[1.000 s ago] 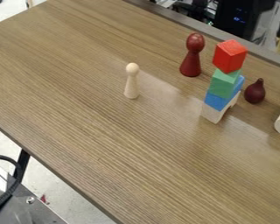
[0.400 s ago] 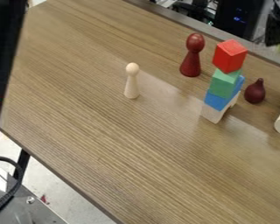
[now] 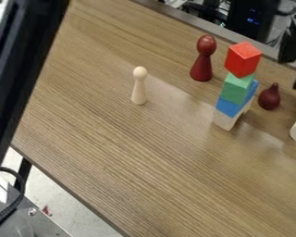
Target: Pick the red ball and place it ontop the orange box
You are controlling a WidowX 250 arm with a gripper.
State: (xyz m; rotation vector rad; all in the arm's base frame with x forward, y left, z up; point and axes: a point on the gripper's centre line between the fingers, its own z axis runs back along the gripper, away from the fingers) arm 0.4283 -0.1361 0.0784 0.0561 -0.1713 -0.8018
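Claw (image 3: 293, 73) open, at right edge. Dark-red bulb (image 3: 269, 97), likely the "ball", stands on surface (image 3: 126, 148) beside block stack (image 3: 238, 89) topped by red cube (image 3: 243, 59), probable target. Grip bulb squarely; avoid nudging stack.

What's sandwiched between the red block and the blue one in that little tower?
A green block, under the red block and on the blue block, in the camera view.

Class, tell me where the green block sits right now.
In the camera view, the green block is toward the right side, in the upright stack, directly beneath the red block and above the blue block.
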